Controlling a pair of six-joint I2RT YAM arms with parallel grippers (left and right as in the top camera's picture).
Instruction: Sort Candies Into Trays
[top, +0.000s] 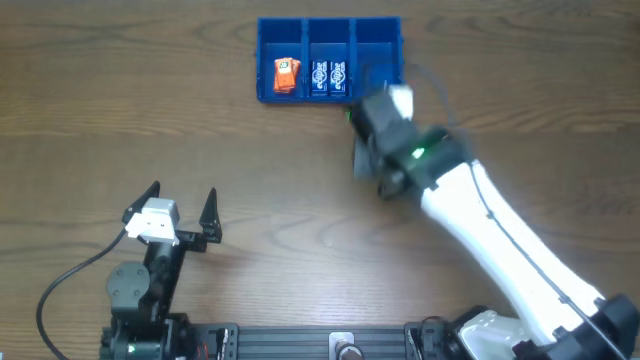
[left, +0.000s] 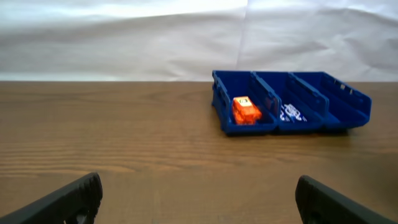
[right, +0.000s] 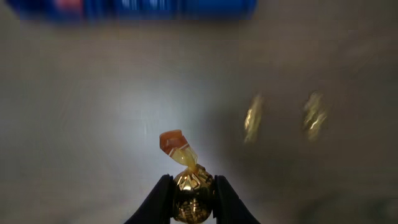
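Observation:
A blue tray with three compartments stands at the back middle of the table. Its left compartment holds an orange candy; the middle one holds blue-wrapped candies. The tray and the orange candy also show in the left wrist view. My right gripper is shut on a gold-wrapped candy with an orange twisted end, held above the table short of the tray. Two more gold candies lie blurred on the wood. My left gripper stands open near the front left, nothing between its fingers.
The right arm stretches diagonally from the front right toward the tray's right end. Bare brown wood covers the left and middle of the table.

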